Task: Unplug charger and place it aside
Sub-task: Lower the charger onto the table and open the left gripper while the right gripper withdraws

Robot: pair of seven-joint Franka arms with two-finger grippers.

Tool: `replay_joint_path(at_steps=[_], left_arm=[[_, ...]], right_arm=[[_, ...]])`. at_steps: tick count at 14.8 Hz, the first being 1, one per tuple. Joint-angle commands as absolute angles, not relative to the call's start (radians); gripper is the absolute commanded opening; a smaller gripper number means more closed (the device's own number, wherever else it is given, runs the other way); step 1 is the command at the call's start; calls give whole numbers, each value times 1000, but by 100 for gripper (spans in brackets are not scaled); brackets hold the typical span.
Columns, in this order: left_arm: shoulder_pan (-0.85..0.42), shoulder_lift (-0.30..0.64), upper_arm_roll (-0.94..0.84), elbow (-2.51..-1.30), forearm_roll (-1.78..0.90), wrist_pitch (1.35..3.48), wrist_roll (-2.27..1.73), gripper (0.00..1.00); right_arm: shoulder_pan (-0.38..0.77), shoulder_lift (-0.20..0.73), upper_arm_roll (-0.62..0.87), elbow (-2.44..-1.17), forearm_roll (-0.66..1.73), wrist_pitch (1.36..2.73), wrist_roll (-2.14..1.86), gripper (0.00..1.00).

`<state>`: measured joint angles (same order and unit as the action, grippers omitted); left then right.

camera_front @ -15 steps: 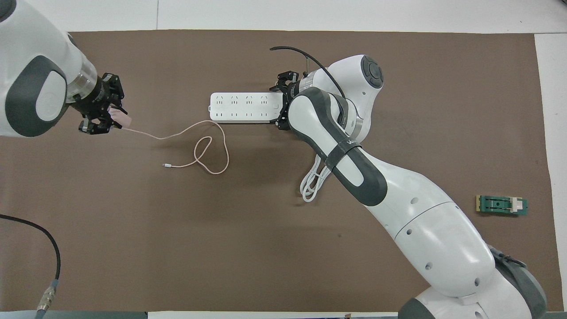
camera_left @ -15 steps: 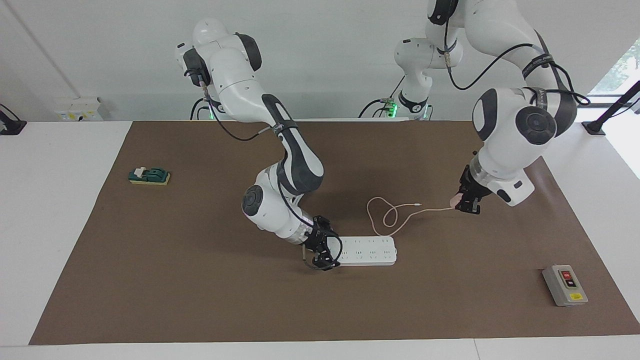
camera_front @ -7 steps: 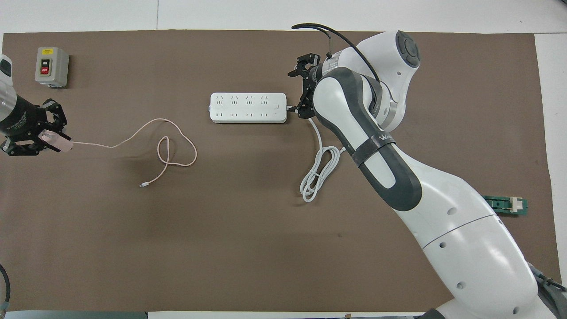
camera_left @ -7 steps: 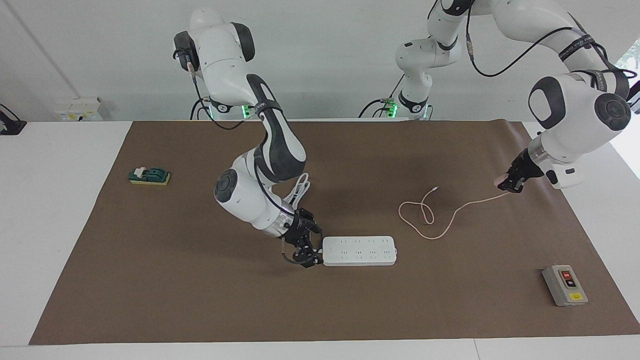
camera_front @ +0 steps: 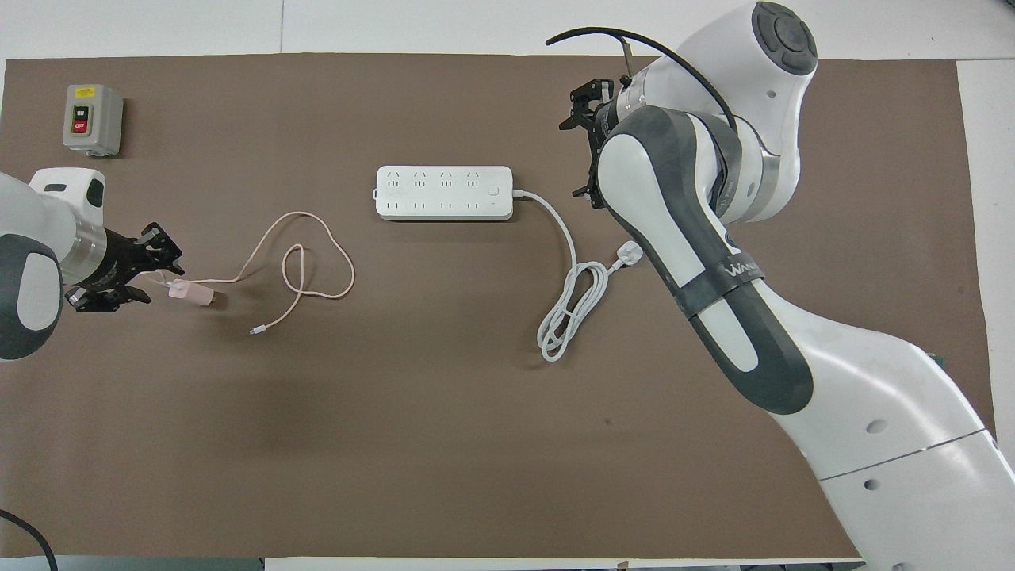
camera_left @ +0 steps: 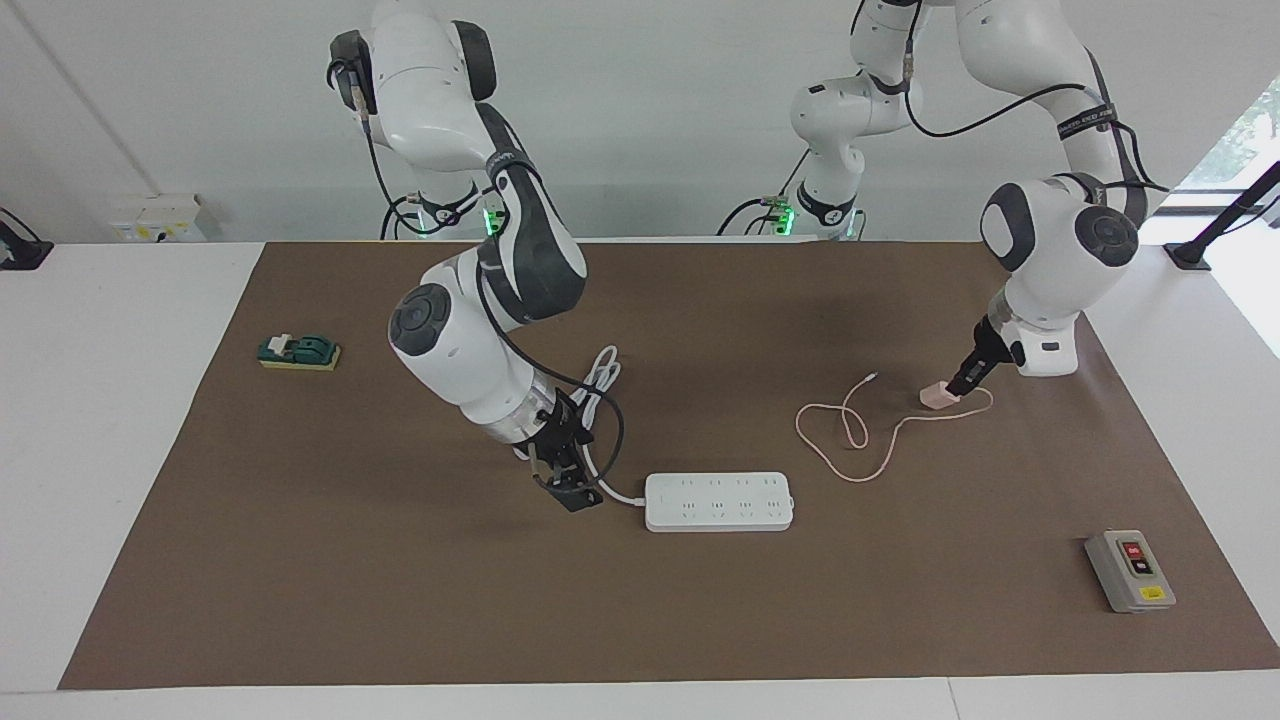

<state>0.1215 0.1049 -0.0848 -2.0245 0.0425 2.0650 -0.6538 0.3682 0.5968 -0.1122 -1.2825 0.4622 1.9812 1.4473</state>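
The charger (camera_left: 937, 396) is just dropping to the mat unplugged, well apart from the power strip (camera_left: 719, 501) toward the left arm's end, left gripper (camera_left: 968, 380) spread just above it, right gripper (camera_left: 566, 487) empty, fingers apart.

One camera sits high across the table, facing the robots; the other looks steeply down from their end (both share the brown mat (camera_left: 300, 600) (camera_front: 396, 444)).
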Motion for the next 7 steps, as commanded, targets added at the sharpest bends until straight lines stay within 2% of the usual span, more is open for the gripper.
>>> replay_joint_path(at_steps=[1, 4, 7], left_arm=[[115, 86, -78, -2002, 34, 2059, -522, 100], [109, 81, -86, -1956, 34, 1998, -399, 100], [91, 63, -86, -1834, 34, 1834, -318, 100]], right_arm=[[319, 490, -104, -1319, 373, 1866, 1280, 99], [308, 393, -104, -1328, 264, 1740, 1102, 100], [298, 306, -104, -1330, 195, 1611, 863, 100]])
